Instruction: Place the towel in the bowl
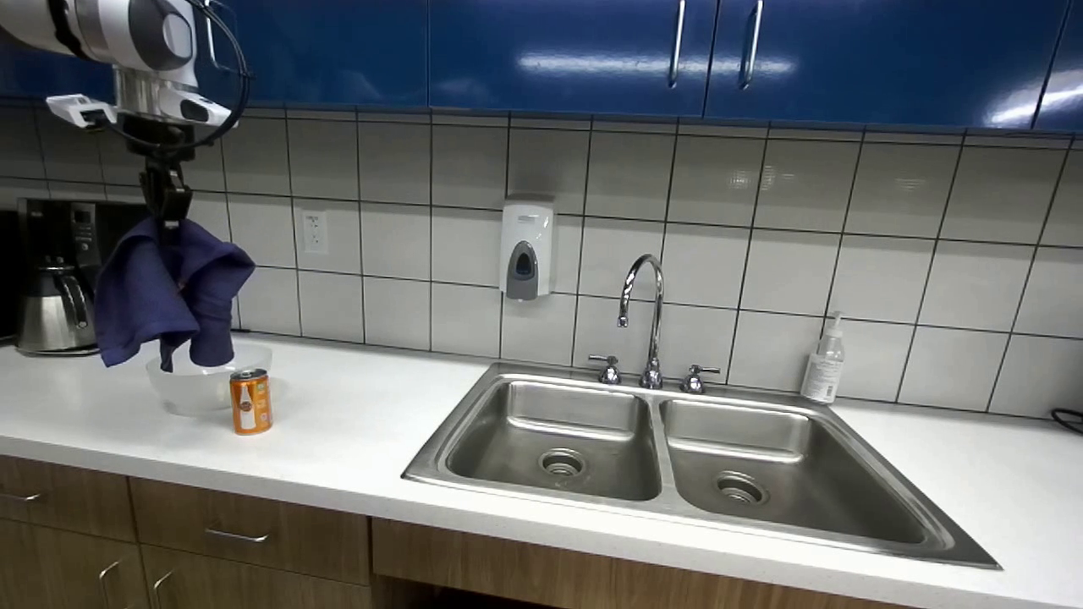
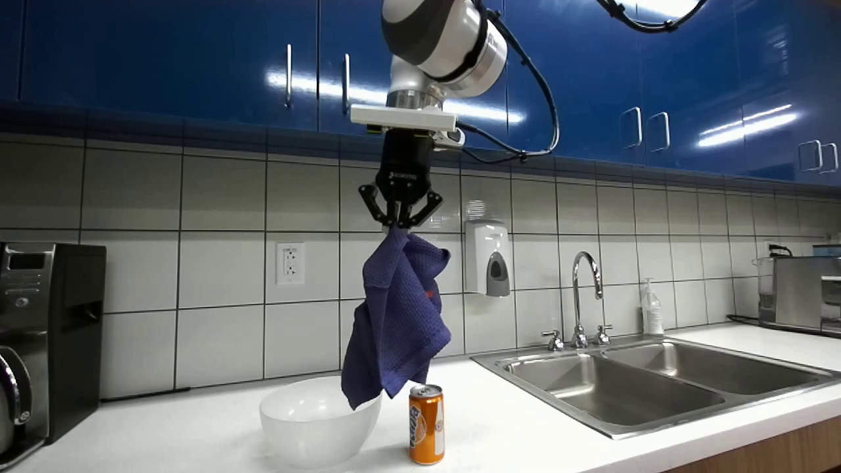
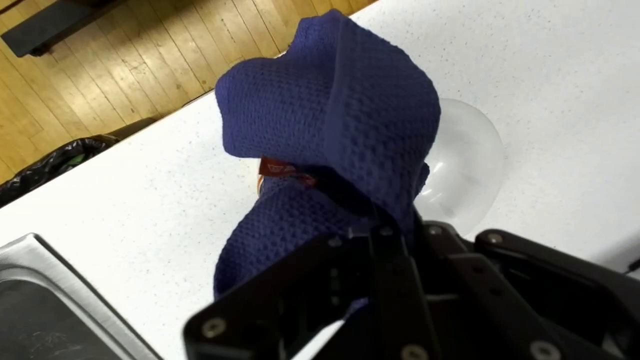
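**Purple towel (image 2: 401,315) hangs from robot gripper (image 2: 397,225) nr white bowl (image 2: 315,437)**

Closest, in an ext. view: wood-look drawers (image 1: 288,514) under a white counter (image 1: 364,406). Nr the counter's front stands an orange can (image 2: 427,430), upright, just beside the bowl w/ a gap btwn them. Bowl sits upright on the counter.

Towel is up in the air, bunched at top, drooping in loose folds; its lowest corners overlap the bowl's rim in both ext. views, but can't tell if they touch it. In wrist view it hides part of the bowl; a small red tag (image 3: 276,167) shows on it. Gripper is blk, pointing straight down from a white robot arm (image 2: 453,49); jaws nearly together, pinching the towel's top.

Further back: steel double sink (image 1: 666,457) set in the counter, well apart from bowl. Chrome faucet (image 1: 656,326) at its back rim, clear pump bottle (image 1: 822,374) standing nearby. Blk & steel coffee maker (image 2: 75,341) on the counter, L side of both ext. views. Farthest: pale tiled wall (image 1: 398,241) w/ an outlet (image 2: 290,263) & a white/gray dispenser (image 1: 527,233); above, glossy blue cabinets (image 1: 550,30). Below, in wrist view: a wood floor (image 3: 150,50).
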